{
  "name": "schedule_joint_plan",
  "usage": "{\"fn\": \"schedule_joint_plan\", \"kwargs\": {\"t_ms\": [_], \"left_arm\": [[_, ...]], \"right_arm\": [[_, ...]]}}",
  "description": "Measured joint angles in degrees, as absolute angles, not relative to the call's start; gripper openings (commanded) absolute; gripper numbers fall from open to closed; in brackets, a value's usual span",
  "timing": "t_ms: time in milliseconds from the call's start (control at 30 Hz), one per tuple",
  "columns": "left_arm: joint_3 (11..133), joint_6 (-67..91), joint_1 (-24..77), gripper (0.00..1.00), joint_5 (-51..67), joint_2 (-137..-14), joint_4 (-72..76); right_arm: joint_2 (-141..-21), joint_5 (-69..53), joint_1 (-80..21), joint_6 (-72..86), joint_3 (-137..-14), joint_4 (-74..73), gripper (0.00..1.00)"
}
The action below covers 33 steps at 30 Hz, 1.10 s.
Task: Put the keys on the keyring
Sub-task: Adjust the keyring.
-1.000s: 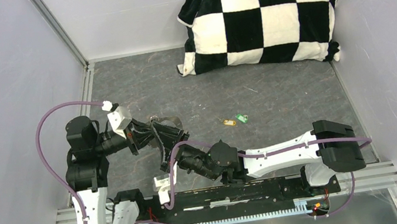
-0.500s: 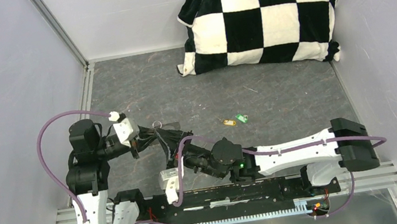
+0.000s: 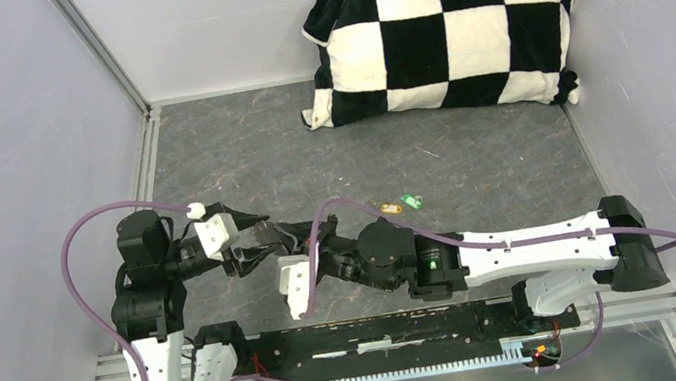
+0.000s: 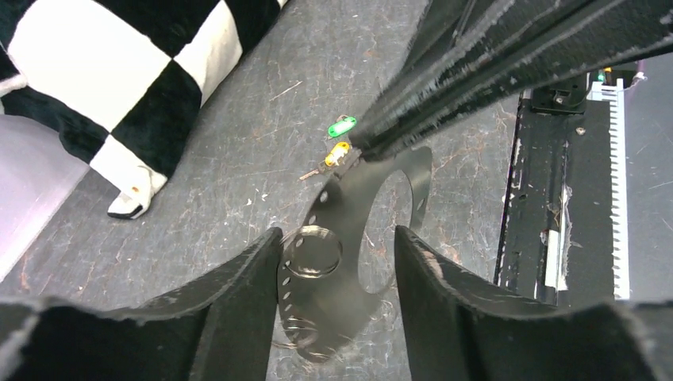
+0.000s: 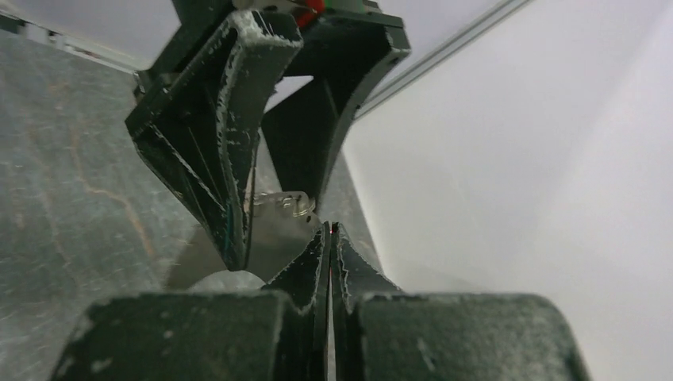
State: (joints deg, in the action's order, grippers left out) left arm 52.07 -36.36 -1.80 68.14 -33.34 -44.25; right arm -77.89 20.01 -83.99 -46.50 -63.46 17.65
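A handover is seen here. The left pincer (image 4: pixel 337 238), nearly closed a second ago, is now spread, and its two fingers stand apart on either side of the keyring (image 4: pixel 335 205). The right pincer (image 5: pixel 329 234), slightly parted before, is now pressed together and appears clamped on the far end of the keyring, where the left wrist view shows its black tips meeting the metal. The right arm has also been turned beside the left one over the same interval.

The keyring is seen as a thin, flat, silvery piece with an oval cut-out and a small wire ring near its lower part. It is held above the tabletop (image 3: pixel 471 160), between the two pincers, at the near left. Whether the left fingers are touching its edges cannot be told.

The yellow key (image 3: pixel 390 208) and the green key (image 3: pixel 411 201) are left lying side by side on the tabletop, apart from both pincers and untouched.

The keyring is judged to have been passed to the right pincer, so the left one is freed to fetch a key. No key is threaded yet, so most of the task remains. The thin grip could be lost if the keyring is tilted.
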Motion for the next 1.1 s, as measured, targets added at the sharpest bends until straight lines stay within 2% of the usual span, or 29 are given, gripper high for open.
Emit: {"fn": "schedule_joint_plan", "kwargs": {"t_ms": [67, 200, 300, 333, 500, 633, 933, 1100], "left_arm": [[52.1, -36.4, -1.8, 0.61, 68.2, -33.3, -44.2], [52.1, -36.4, -1.8, 0.49, 69.0, -33.2, -44.4], [52.1, -37.2, -1.8, 0.49, 69.8, -33.0, -45.8], [52.1, -37.4, -1.8, 0.50, 70.2, -33.0, -46.5], [52.2, -41.8, -1.8, 0.68, 70.6, -33.0, -51.4], [52.6, -46.1, -1.8, 0.70, 69.9, -32.5, -54.7], [52.6, -49.1, -1.8, 0.46, 68.9, -30.0, -57.1], [52.6, -49.1, -1.8, 0.39, 69.5, -32.0, -57.3]], "right_arm": [[-78.6, 19.0, -83.8, -44.3, -65.8, 13.8, 0.00], [-80.1, 15.9, -83.0, -40.6, -70.1, 7.0, 0.00], [-81.1, 13.1, -82.1, -37.9, -73.3, 0.8, 0.00], [-81.4, 12.4, -82.0, -37.3, -74.0, -0.4, 0.00], [-82.9, 8.8, -80.4, -33.1, -77.0, -8.1, 0.00], [-83.2, 6.4, -78.2, -29.2, -77.5, -11.8, 0.00], [-82.3, -1.9, -73.5, -20.9, -75.3, -11.1, 0.00], [-81.2, -7.8, -71.8, -17.3, -72.4, -9.2, 0.00]]}}
